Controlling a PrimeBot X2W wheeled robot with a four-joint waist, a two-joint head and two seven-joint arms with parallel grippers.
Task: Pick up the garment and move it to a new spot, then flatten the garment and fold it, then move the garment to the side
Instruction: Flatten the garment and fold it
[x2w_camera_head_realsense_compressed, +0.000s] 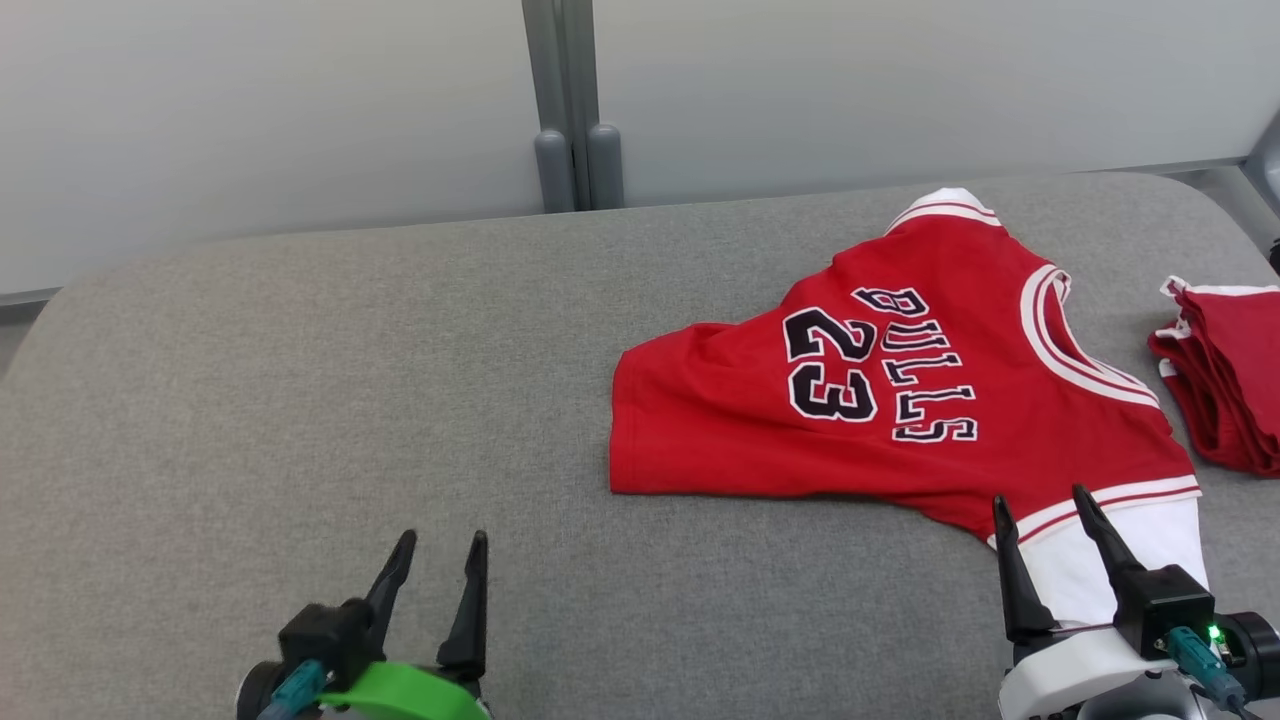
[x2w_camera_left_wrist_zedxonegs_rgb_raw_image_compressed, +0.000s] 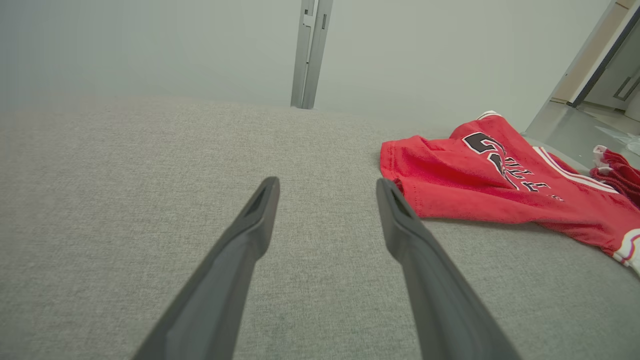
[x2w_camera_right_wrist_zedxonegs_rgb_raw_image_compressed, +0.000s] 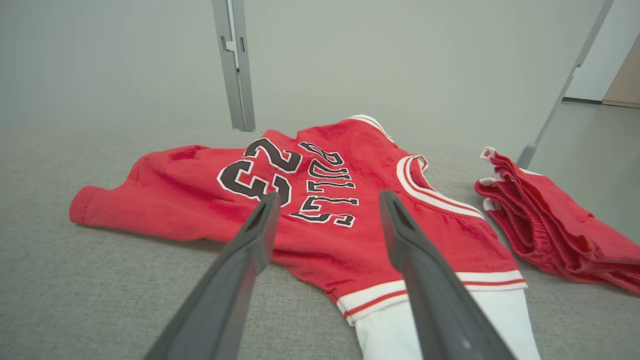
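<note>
The garment (x2w_camera_head_realsense_compressed: 900, 390) is a red jersey with white trim, a black "23" and "BULLS", lying mostly spread on the right half of the grey surface. A white sleeve end (x2w_camera_head_realsense_compressed: 1130, 555) points toward me. My right gripper (x2w_camera_head_realsense_compressed: 1040, 498) is open, its fingertips over the jersey's near sleeve edge with nothing between them. In the right wrist view the jersey (x2w_camera_right_wrist_zedxonegs_rgb_raw_image_compressed: 310, 195) lies just beyond the open right gripper (x2w_camera_right_wrist_zedxonegs_rgb_raw_image_compressed: 325, 197). At the lower left, well clear of the cloth, is my open left gripper (x2w_camera_head_realsense_compressed: 442, 538). The left wrist view has the jersey (x2w_camera_left_wrist_zedxonegs_rgb_raw_image_compressed: 480, 175) to the right of that gripper (x2w_camera_left_wrist_zedxonegs_rgb_raw_image_compressed: 327, 182).
A second red cloth item (x2w_camera_head_realsense_compressed: 1225, 375), folded, lies at the far right edge of the grey padded surface (x2w_camera_head_realsense_compressed: 300, 400), also visible as folded red cloth (x2w_camera_right_wrist_zedxonegs_rgb_raw_image_compressed: 550, 225). A pale wall with a grey post (x2w_camera_head_realsense_compressed: 572, 100) stands behind.
</note>
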